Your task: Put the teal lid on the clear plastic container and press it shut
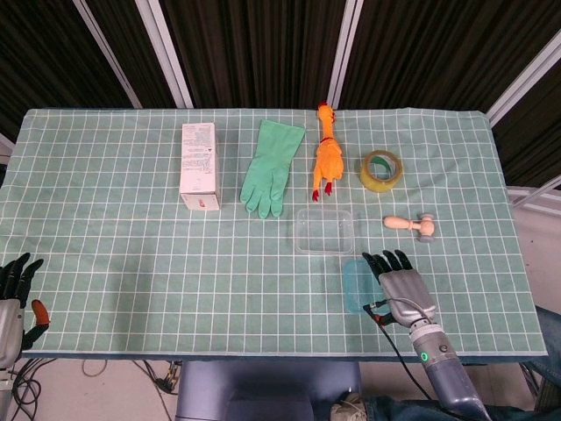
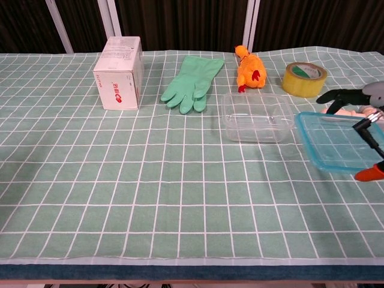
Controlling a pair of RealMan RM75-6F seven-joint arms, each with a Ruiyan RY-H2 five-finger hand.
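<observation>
The clear plastic container [image 1: 325, 231] [image 2: 257, 116] stands open-topped near the table's middle, right of centre. The teal lid [image 1: 354, 285] [image 2: 336, 141] is held up off the table, in front and to the right of it, toward the near edge. My right hand [image 1: 401, 285] [image 2: 354, 99] is stretched palm down over the lid's right part, fingers extended and pointing away from me. Its orange thumb tip sits by the lid's near edge. My right hand grips the lid between thumb and fingers. My left hand [image 1: 17, 294] hangs off the near left table edge, fingers spread, holding nothing.
Behind the container lie a green rubber glove [image 1: 272, 168] [image 2: 195, 84], an orange rubber chicken [image 1: 327, 153] [image 2: 250, 69] and a tape roll [image 1: 381, 170] [image 2: 305, 78]. A white box [image 1: 199, 166] [image 2: 119, 81] stands further left. A small wooden tool [image 1: 414, 225] lies right of the container.
</observation>
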